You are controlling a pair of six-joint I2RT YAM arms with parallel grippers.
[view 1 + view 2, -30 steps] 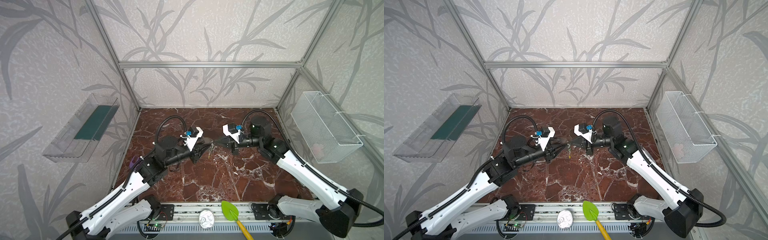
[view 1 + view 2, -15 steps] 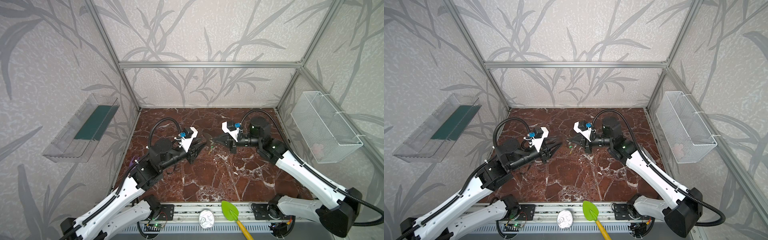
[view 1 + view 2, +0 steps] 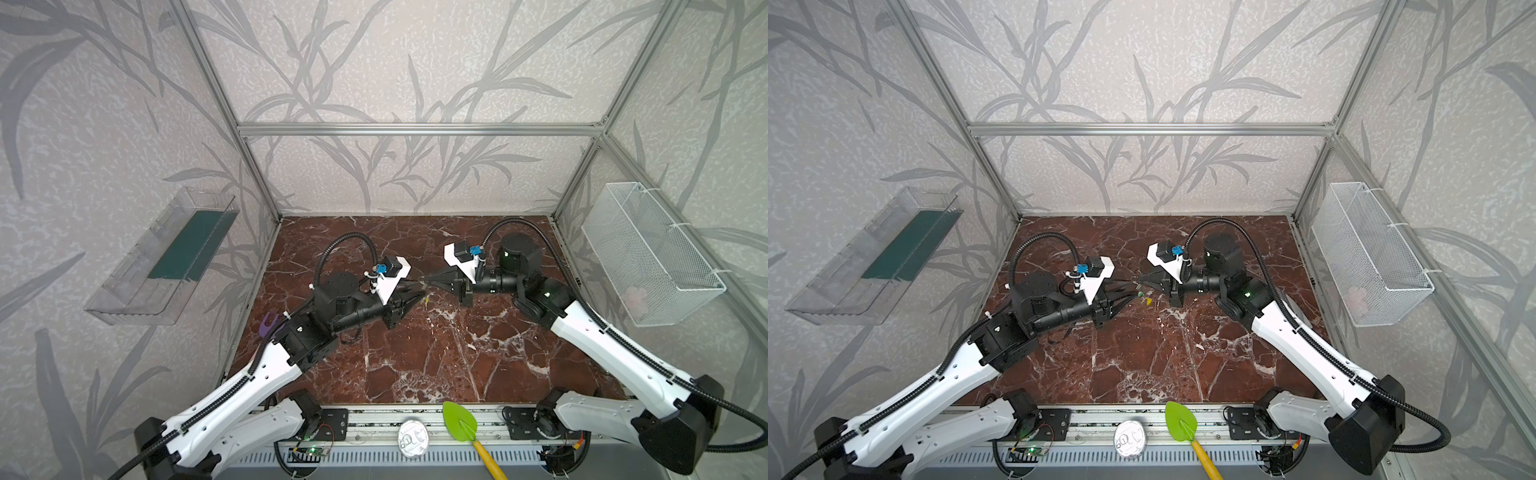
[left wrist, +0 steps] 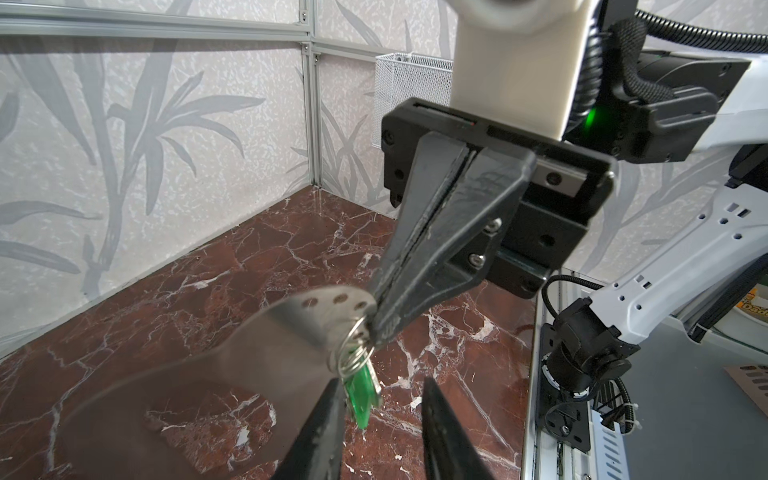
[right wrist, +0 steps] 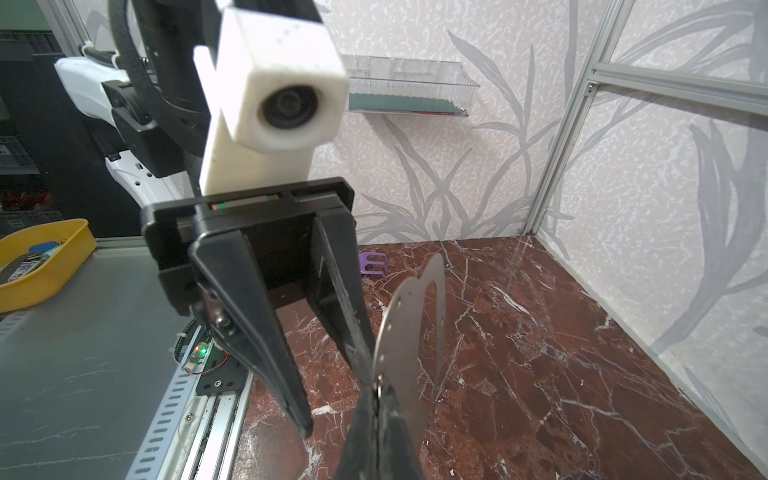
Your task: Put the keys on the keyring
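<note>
While your right tool (image 4: 376, 329) pinches the keyring's (image 4: 266, 353) holed edge, your left tool (image 5: 337, 401) stands apart beside the hanging green key (image 4: 361, 390), tabletop (image 4: 249, 266) open below.

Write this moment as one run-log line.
right hand: shut on keyring | left hand: open, tips by green key | green key: dangling at keyring edge

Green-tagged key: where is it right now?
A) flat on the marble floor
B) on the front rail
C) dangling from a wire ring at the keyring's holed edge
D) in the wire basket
C: in the left wrist view the green-tagged key dangles from a wire ring at the keyring, at its holed edge, right by the tip of the shut right gripper.
</note>
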